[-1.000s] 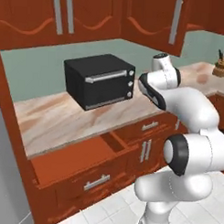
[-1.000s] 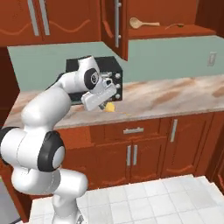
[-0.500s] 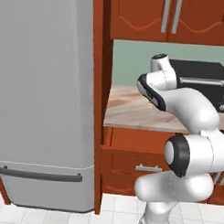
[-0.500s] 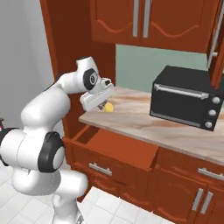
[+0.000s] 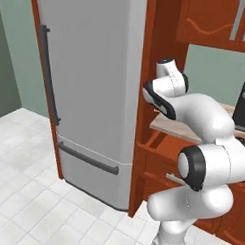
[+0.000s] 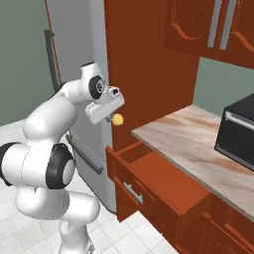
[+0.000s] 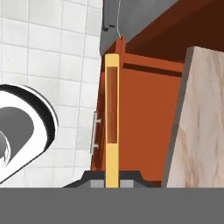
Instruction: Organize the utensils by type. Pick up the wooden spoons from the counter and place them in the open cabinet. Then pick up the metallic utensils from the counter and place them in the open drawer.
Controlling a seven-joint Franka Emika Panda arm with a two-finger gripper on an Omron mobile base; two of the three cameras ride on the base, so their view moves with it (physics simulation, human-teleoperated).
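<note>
I am holding my claw [image 6: 113,118] closed on one small yellow-handled metallic utensil [image 7: 111,127], pinched between my two finger tips. In the hand view the utensil is running straight up from my claw as a long yellow bar with a brownish strip down its middle. In the right base view its yellow end [image 6: 117,119] is sticking out just below my claw, hanging in the air above and to the left of the open drawer's front corner.

Counting what I can see: one utensil, one open drawer [image 6: 163,184], one stretch of marbled counter [image 6: 198,144], one black oven [image 6: 238,130] and one tall grey fridge [image 5: 90,88].

The drawer is standing pulled out beneath the counter's end, reddish-brown outside and inside as rendered here, with a silver bar handle [image 6: 132,192] on its front. I am seeing nothing lying in the part of its inside that shows. In the hand view the drawer [image 7: 144,127] is lying directly behind the utensil, with the counter's edge [image 7: 199,118] to the right and white floor tiles [image 7: 52,65] to the left. The oven is sitting on the counter, well apart from my claw. The cabinet doors [image 6: 213,30] above the counter are showing closed.
</note>
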